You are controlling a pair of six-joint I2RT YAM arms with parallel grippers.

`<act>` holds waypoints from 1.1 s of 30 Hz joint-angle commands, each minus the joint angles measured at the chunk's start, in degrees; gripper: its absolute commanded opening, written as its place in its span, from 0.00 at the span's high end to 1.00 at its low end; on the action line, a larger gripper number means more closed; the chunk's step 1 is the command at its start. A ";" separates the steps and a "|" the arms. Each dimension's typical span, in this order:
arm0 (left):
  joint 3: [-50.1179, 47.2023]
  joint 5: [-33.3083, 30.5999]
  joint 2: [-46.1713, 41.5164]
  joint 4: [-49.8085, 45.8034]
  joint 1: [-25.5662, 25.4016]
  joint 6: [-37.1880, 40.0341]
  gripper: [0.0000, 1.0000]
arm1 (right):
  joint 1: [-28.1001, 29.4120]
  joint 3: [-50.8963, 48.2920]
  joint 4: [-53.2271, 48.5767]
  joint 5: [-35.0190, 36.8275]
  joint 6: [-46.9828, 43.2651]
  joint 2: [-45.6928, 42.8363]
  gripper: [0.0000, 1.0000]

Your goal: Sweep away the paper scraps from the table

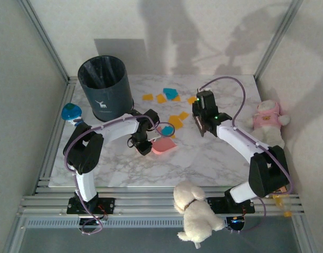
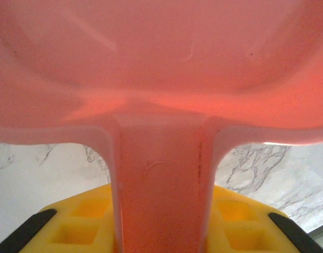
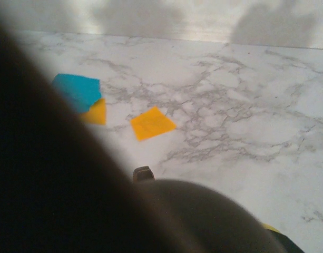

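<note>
Your tabletop [image 1: 203, 158] has a dark bin [image 1: 106, 89] at its far-left corner, and near the middle your left gripper [image 1: 144, 145] is clamped on the pink dustpan [image 1: 162, 146] handle. Right gripper [image 1: 202, 118] is right of centre; the dark blur blocking its wrist view is the brush it's closed on. Orange and teal paper scraps [image 1: 175, 120] lie scattered from just beside the dustpan toward the far edge.
</note>
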 commanded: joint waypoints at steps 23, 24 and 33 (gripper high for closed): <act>-0.16 -0.95 1.20 -1.80 1.59 -0.43 1.00 | 2.30 0.61 5.09 -19.62 -11.86 5.56 1.00; -0.07 -1.04 1.49 -1.82 1.66 -0.35 1.00 | 2.56 0.21 4.92 -20.19 -11.86 5.23 1.00; 1.77 -1.40 3.62 -1.87 1.72 -0.23 1.00 | 5.12 -2.36 3.17 -22.92 -10.92 1.89 1.00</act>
